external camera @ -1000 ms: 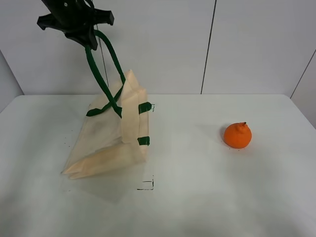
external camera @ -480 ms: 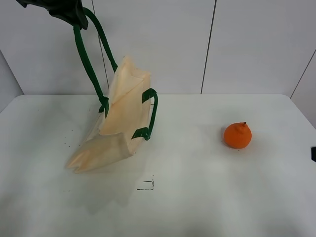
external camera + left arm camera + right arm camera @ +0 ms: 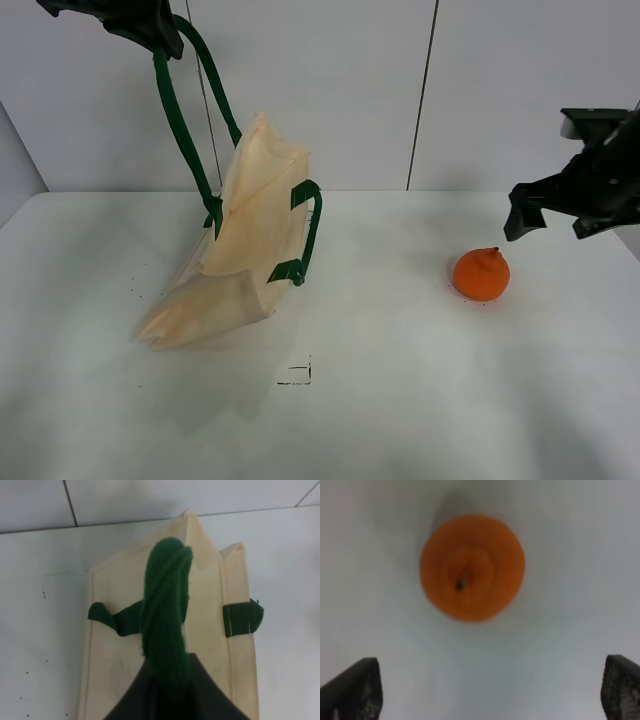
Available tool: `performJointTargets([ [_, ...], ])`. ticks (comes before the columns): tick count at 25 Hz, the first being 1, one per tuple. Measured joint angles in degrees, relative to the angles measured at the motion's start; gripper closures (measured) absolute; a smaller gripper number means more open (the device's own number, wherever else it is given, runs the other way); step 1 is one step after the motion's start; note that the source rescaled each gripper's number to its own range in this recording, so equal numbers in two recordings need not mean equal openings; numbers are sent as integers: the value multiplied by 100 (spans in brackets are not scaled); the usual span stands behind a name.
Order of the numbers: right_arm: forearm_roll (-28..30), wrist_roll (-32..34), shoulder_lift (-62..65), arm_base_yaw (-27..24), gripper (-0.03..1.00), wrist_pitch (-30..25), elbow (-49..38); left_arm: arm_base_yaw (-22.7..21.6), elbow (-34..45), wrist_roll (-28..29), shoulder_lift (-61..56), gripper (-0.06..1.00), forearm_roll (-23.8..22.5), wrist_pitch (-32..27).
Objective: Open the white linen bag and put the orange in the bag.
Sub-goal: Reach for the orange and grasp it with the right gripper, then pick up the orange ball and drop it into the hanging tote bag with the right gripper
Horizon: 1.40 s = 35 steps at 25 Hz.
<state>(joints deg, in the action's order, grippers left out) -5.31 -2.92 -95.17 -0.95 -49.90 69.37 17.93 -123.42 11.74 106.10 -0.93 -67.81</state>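
Observation:
The white linen bag [image 3: 245, 240] hangs tilted on the table's left side, its bottom corner resting on the table. My left gripper [image 3: 150, 30] is shut on one dark green handle [image 3: 185, 110] and holds it high; the other handle [image 3: 305, 230] droops at the bag's side. The left wrist view shows the handle [image 3: 165, 605] running into the jaws above the bag [image 3: 210, 630]. The orange [image 3: 481, 274] sits on the table at the right. My right gripper [image 3: 560, 210] is open, above and right of it. The right wrist view shows the orange [image 3: 472, 566] ahead of the spread fingertips [image 3: 355, 687].
The white table [image 3: 400, 400] reaches a wall of white panels at the back. A small black square mark [image 3: 297, 372] lies on the table in front of the bag.
My right arm has come into view from the right and now hangs above the orange. The left gripper lifted the bag up by its handle, then held still.

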Motion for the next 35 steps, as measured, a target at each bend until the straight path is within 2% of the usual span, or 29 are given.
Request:
performJointTargets([
  [5, -10, -11, -1749, 119, -3, -696, 1622, 0, 0, -17, 0, 94, 2, 0],
  [10, 31, 96, -2492, 524, -3, -781, 2342, 0, 0, -21, 0, 94, 2, 0],
  [13, 76, 292, -2640, 578, -3, -831, 2438, 0, 0, -26, 0, 94, 2, 0],
  [16, 242, 405, -2678, 505, -3, -1174, 2440, 0, 0, -43, 0, 94, 7, 0],
  [19, 444, 444, -2678, 440, -3, -1291, 2452, 0, 0, -43, 0, 94, 6, 0],
  [24, 531, 428, -2692, 389, -3, -1217, 2458, 0, 0, -64, 0, 94, 6, 0],
  [35, 323, 292, -3324, 396, -3, -1007, 2458, 0, 0, -83, 0, 94, 6, 0],
])
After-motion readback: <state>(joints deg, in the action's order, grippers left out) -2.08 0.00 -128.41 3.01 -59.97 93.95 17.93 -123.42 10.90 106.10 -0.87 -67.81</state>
